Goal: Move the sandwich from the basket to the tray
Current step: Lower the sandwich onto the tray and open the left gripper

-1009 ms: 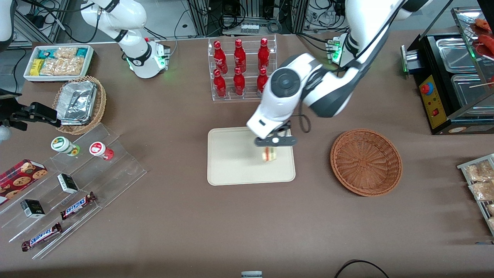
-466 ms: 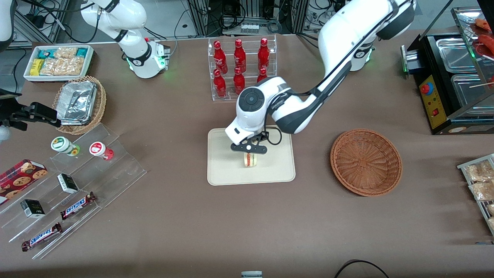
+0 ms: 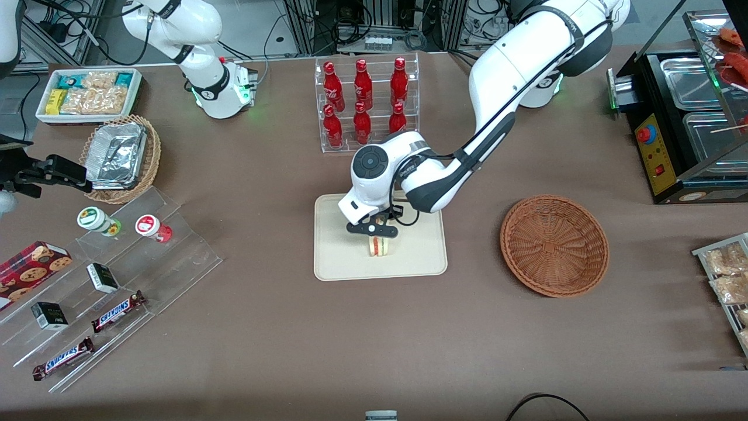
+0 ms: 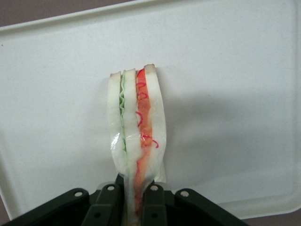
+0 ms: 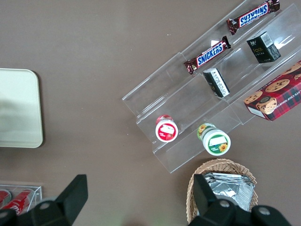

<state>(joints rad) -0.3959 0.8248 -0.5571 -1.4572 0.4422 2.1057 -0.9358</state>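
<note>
Gripping: black two-finger gripper [image 3: 374,229] clamped on white triangular sandwich [image 3: 378,245] with red-green filling.
Sandwich: held upright over flat cream rectangular tray [image 3: 339,257].
Basket: round reddish-brown wicker basket [image 3: 554,245], beside tray on brown counter [image 3: 263,327].

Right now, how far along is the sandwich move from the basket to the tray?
Nearly done. The basket sits empty, so pickup and carry are finished. In hand: the gripper is low over the tray, shut on the sandwich, which stands on edge there. Left: open the fingers and lift away.
</note>
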